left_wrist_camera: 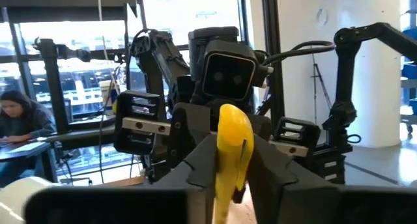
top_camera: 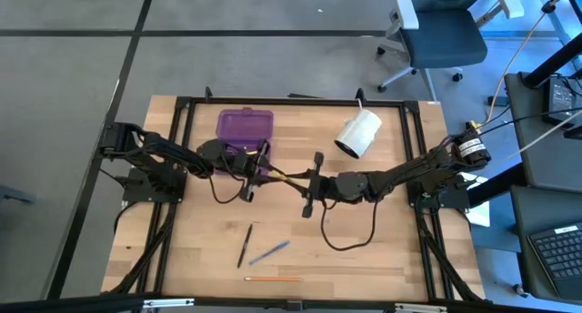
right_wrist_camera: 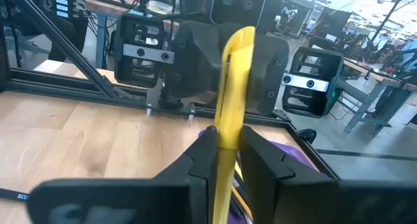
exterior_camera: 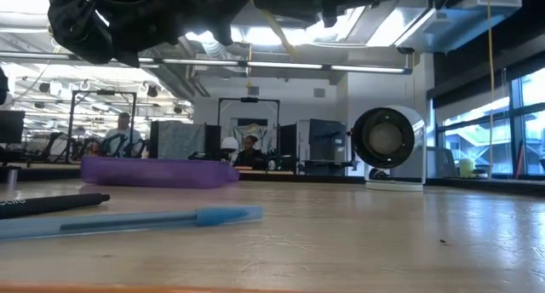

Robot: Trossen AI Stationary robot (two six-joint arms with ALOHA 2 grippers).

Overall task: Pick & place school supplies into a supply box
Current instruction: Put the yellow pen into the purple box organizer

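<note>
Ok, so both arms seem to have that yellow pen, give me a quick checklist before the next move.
1. Left hand closed on the yellow pen: ok, a finger sits on each side of it.
2. Right hand closed on the same pen: ok, so one hand must let go first.
3. Pen off the table: ok, it is held in the air between the arms.
4. Purple supply box lid open: cannot tell.
5. White cylinder apart from the box: ok.
6. All supplies packed: not ok; the black pen, blue pen and orange pencil lie on the table.
</note>
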